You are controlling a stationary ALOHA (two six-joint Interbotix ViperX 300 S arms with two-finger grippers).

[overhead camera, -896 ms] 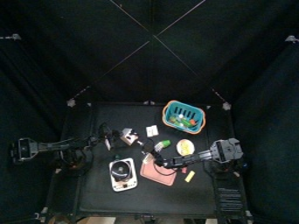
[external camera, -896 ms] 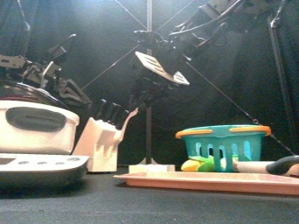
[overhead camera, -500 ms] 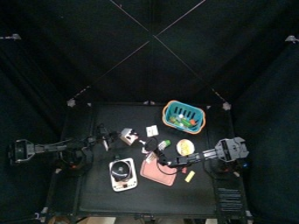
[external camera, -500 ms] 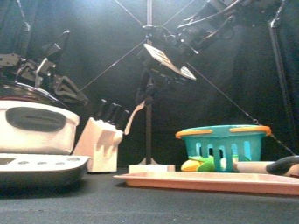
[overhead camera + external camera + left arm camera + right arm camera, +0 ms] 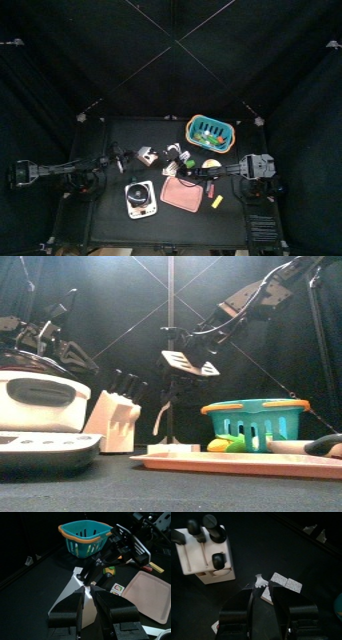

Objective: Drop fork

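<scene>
Right gripper [image 5: 262, 587] has come down over the last second. In the front view it sat high against the curtains and now hangs lower, level with the space between the knife block [image 5: 204, 554] and the teal basket [image 5: 254, 408]. From above, the right arm has also swung off the pink tray [image 5: 241, 461] toward the white cards [image 5: 286, 583]. The fork [image 5: 257, 582] is still with it: its tines show at the tips of the jaws in the right wrist view, clear of the table [image 5: 120, 135], above the bare patch just beside the cards. The jaws stand nearly closed, and the fork head pokes out between them, so I read this as a grip on the fork, not a release. Judgement: carry and descent look done, and the drop itself is not yet made. Parting the jaws here should land the fork near the cards, short of the block. Left gripper [image 5: 88, 587] rests by the knife block, pointing at the right one; whether it is closed on anything I cannot tell.
</scene>
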